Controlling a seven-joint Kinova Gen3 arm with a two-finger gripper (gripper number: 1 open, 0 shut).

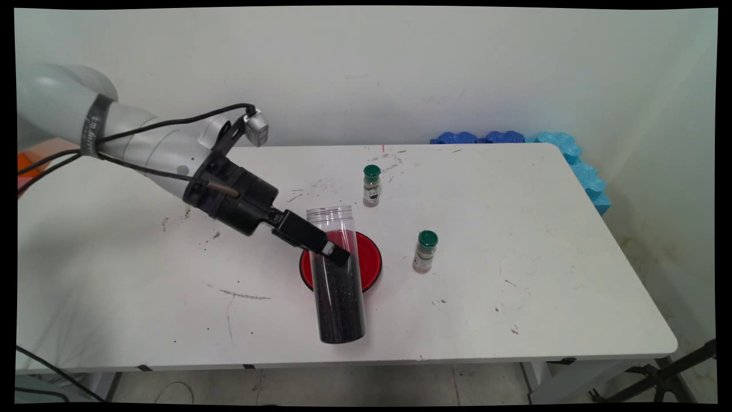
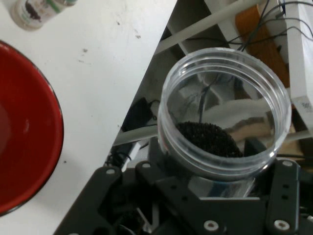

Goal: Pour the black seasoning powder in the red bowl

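Hand (image 1: pixel 330 250) grasping clear cylindrical jar (image 1: pixel 337 274), dark granules inside, above round red bowl (image 1: pixel 369 260).

White arm enters from the upper left of the main view and slopes down toward frame centre. Black cables run along the forearm. Small grey camera box sits on a bracket above the wrist. Black gripper (image 1: pixel 329 250) points down and right, tilted, near the middle of the frame, jaws closed around the clear jar (image 1: pixel 336 274) at its upper part. Jar is lifted and tilted, its open mouth toward the upper left. In the hand view the black linkage fills the bottom edge, the jar (image 2: pixel 222 129) mouth right above it.
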